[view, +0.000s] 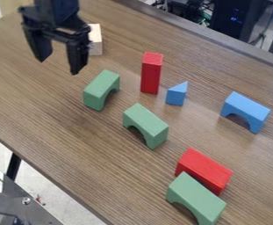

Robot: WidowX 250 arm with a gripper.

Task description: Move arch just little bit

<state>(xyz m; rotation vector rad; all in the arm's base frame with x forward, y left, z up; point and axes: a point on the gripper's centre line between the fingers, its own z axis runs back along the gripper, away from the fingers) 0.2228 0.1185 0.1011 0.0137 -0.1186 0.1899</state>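
Camera view, nearest green arch [198, 196] clipped, pale block [96, 40] partly hidden

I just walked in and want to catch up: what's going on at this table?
A black robot arm has its open, two-finger hand over the brown wood-grain table, holding nothing. The nearest arch to it is a green block; another green arch block sits mid-table, and a third green arch block lies beside a red rectangular block. There's also a blue arch block. The job is a slight arch move, but which arch isn't clear.
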